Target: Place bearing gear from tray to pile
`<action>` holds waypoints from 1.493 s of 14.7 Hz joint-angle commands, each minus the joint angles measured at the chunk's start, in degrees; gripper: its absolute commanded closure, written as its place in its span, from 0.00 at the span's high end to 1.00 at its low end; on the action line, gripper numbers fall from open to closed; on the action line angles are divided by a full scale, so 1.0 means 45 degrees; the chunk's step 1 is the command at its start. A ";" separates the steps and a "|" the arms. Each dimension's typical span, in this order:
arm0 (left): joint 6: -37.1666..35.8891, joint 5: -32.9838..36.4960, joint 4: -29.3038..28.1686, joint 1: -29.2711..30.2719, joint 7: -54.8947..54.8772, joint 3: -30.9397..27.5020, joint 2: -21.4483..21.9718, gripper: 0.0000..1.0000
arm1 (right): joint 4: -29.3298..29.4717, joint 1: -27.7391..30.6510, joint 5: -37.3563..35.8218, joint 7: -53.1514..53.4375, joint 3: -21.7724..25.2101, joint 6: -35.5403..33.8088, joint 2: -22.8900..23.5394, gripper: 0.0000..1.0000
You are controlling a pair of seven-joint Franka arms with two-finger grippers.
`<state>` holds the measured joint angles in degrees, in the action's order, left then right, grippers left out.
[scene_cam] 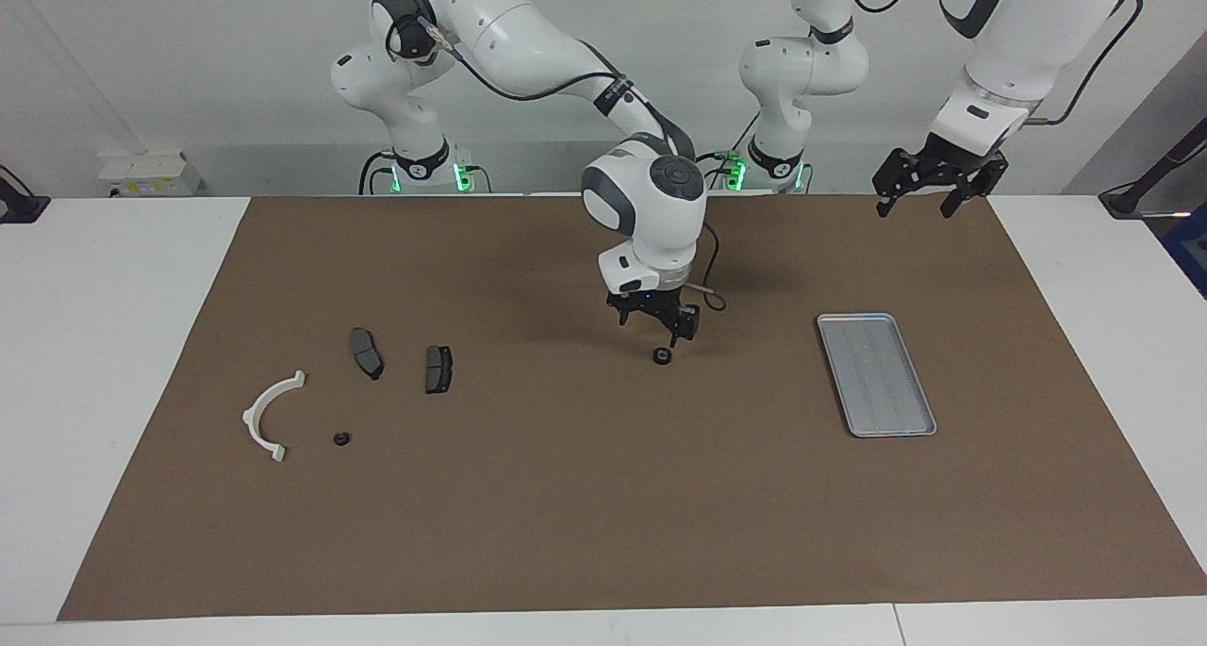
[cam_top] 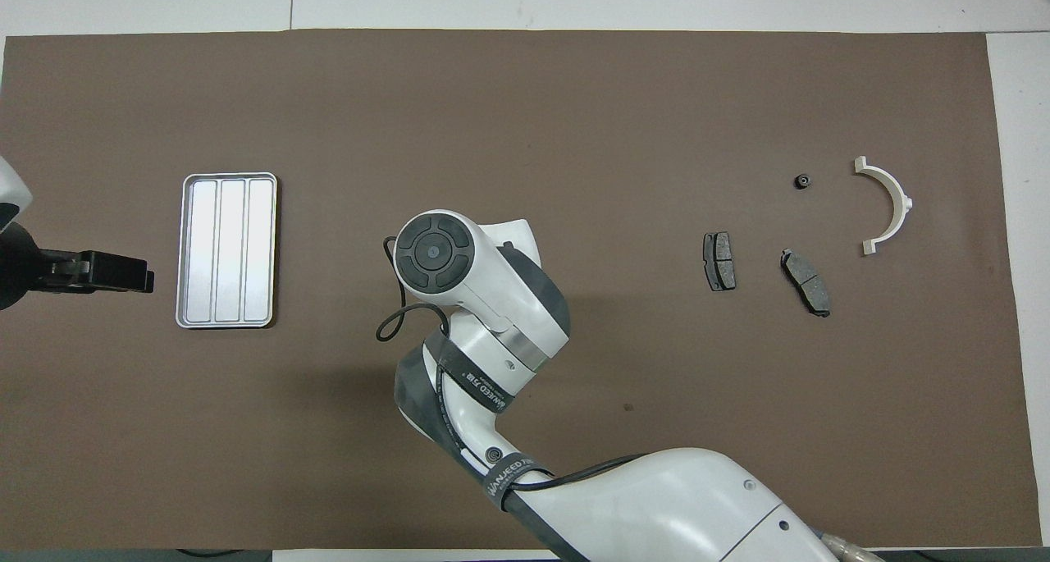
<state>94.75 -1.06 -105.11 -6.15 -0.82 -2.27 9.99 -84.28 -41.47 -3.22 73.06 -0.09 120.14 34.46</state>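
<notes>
A small black bearing gear [scene_cam: 663, 356] lies on the brown mat mid-table, apart from the tray. My right gripper [scene_cam: 657, 331] hangs open just above it, fingertips to either side; in the overhead view the right wrist hides this gear. The silver ridged tray [scene_cam: 877, 374] [cam_top: 228, 250] lies toward the left arm's end with nothing in it. The pile sits toward the right arm's end: a white curved bracket [scene_cam: 269, 415] [cam_top: 890, 205], two dark pads [scene_cam: 366, 352] [scene_cam: 438, 369] and another small black gear [scene_cam: 341, 438] [cam_top: 803, 181]. My left gripper [scene_cam: 915, 207] [cam_top: 135, 273] waits open, raised beside the tray.
The brown mat [scene_cam: 603, 533] covers most of the white table. A black cable [cam_top: 394, 320] loops off the right wrist. The right arm's forearm [cam_top: 656, 496] stretches across the mat's edge nearest the robots.
</notes>
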 commanded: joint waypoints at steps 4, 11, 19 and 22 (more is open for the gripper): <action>-0.0293 -0.0174 0.0037 0.0116 -0.0208 0.0017 0.0045 1.00 | 0.0350 -0.0061 -0.0142 0.0346 0.0039 0.1115 0.0660 1.00; -0.0117 -0.0174 0.0037 0.0039 -0.0169 0.0016 0.0026 1.00 | 0.0369 -0.0100 -0.0260 0.0346 0.0039 0.1135 0.1014 1.00; -0.0117 -0.0174 0.0037 0.0039 -0.0149 0.0016 0.0026 1.00 | 0.0194 -0.0393 -0.0240 0.0365 0.0039 0.1506 0.1014 0.97; -0.0136 -0.0174 0.0037 0.0038 -0.0149 0.0016 0.0026 1.00 | 0.0096 -0.0315 -0.0357 0.0365 0.0039 0.1545 0.1014 0.96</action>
<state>94.54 -1.06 -105.12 -6.15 -0.98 -2.17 9.96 -83.81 -43.16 -3.51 73.20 0.05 126.02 38.54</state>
